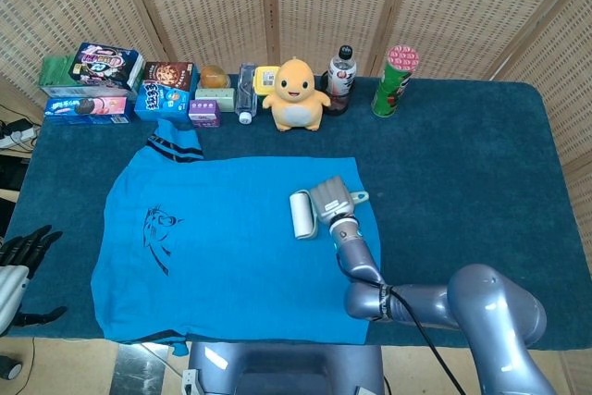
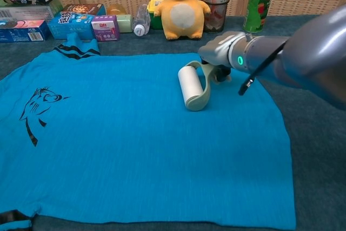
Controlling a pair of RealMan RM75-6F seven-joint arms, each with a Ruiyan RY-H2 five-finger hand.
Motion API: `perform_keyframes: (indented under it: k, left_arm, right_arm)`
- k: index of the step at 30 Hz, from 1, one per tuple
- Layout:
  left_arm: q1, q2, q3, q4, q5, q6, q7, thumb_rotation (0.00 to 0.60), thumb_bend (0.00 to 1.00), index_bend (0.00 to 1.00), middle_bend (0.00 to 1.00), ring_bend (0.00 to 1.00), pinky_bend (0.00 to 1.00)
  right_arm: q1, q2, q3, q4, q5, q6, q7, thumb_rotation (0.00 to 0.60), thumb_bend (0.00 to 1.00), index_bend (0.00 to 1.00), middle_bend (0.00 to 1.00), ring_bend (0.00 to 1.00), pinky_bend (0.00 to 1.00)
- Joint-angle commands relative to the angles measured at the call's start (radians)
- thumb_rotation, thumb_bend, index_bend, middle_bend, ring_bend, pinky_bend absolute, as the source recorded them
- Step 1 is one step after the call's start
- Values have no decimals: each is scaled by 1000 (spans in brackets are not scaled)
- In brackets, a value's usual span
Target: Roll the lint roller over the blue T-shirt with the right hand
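The blue T-shirt (image 1: pixel 231 265) (image 2: pixel 135 150) lies flat on the dark blue table, with a black print near its left side. A lint roller (image 1: pixel 302 215) (image 2: pixel 189 86) with a white roll and a pale green frame rests on the shirt's upper right part. My right hand (image 1: pixel 333 200) (image 2: pixel 220 52) grips its handle from the right, and the fingers themselves are mostly hidden. Over the table's front left corner hovers my left hand (image 1: pixel 22 254), fingers apart and holding nothing; only the head view shows it.
Along the far edge stand snack boxes (image 1: pixel 102 85) (image 2: pixel 81 21), a yellow plush toy (image 1: pixel 296 94) (image 2: pixel 183 4), a drink bottle (image 1: pixel 340 79) and a green crisp can (image 1: pixel 395 80). Bare blue tablecloth (image 1: pixel 472 173) lies right of the shirt.
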Motion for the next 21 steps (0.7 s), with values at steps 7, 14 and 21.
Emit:
perform_keyframes:
  k: [7,14,21]
  left_arm:
    - [-2,-13,5,-13,-1,-8,41,600,113,0,0,0,0]
    - [-1,-21,6,-21,-5,-7,67,600,113,0,0,0,0]
    - [0,-24,7,-22,-6,-6,74,600,114,0,0,0,0]
  right_arm:
    - [-152,62,-113,56,-246,-18,151,600,1000,550,742,900,1000]
    - [-237,113,-143,116,-395,-37,255,600,1000,550,741,899,1000]
    - [-279,129,-151,159,-488,-40,304,600,1000,550,741,899,1000]
